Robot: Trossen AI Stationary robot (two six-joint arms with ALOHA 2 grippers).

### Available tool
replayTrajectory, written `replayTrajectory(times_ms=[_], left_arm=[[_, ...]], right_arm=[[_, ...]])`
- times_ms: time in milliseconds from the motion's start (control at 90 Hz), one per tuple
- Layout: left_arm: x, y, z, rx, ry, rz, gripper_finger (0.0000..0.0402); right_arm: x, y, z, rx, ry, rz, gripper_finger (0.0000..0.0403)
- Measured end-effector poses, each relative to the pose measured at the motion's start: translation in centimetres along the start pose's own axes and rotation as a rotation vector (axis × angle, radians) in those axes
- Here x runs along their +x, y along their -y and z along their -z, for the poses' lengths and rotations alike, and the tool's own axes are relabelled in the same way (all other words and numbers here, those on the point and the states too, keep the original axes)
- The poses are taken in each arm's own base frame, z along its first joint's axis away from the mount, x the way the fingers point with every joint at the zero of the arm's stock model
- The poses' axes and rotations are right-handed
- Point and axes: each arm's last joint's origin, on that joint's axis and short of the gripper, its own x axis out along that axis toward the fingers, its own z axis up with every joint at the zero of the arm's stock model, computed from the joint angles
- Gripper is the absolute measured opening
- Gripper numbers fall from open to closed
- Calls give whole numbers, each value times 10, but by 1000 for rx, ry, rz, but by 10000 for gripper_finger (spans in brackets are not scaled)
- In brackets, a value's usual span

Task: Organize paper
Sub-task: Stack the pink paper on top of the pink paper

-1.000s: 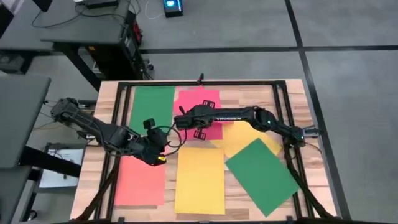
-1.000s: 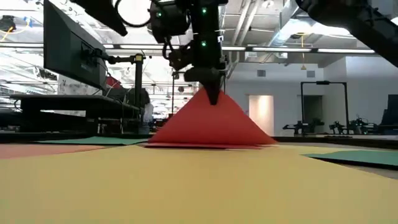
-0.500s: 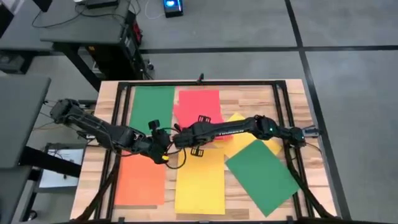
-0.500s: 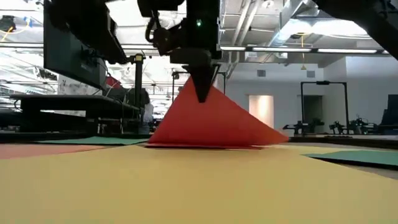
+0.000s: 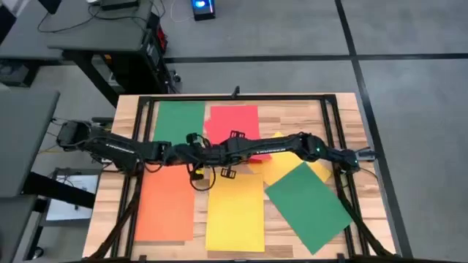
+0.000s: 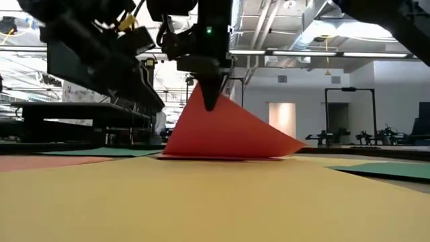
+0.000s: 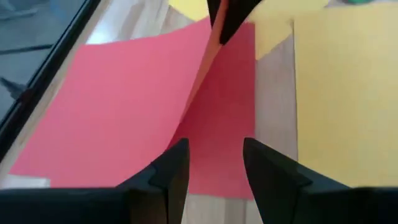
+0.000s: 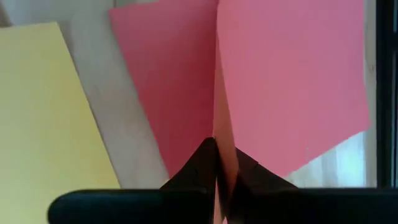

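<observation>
A red sheet of paper (image 5: 234, 120) lies at the table's far middle, with its near part raised into a tent (image 6: 228, 131). My right gripper (image 6: 209, 101) is shut on the tent's peak. My left gripper (image 7: 214, 165) stands open just beside it, low over the red sheet's flat part, fingers pointing at the raised ridge. Flat on the table lie a green sheet (image 5: 179, 120), an orange sheet (image 5: 167, 208), a yellow sheet (image 5: 235, 212) and a second green sheet (image 5: 307, 206). Another yellow sheet (image 5: 289, 162) lies partly under that second green one. My right gripper pinches the red sheet's raised ridge (image 8: 219, 134) between its two fingers, coming from above and pointing down. The paper slopes away from the fingers on both sides, and its lower part (image 6: 222, 156) rests on the table. In the high view the arms hide which edge is held.
A black frame (image 5: 333, 124) runs around the work area on the wooden table (image 5: 110, 190). Both arms cross the middle of the table and meet over the red sheet. Beyond the far edge stand a desk with a monitor (image 6: 74, 57) and other lab furniture.
My left gripper has gone toward the table's far edge and right, up to the raised red sheet. My right gripper, still shut on the sheet, has shifted a little toward the table's left, and the paper's peak has moved with it while its base stayed on the table.
</observation>
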Motion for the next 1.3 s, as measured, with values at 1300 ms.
replayTrajectory(times_ms=[1300], left_arm=[[54, -14, 21, 51, 217, 41, 53]], right_arm=[[-6, -13, -5, -91, 87, -25, 0]])
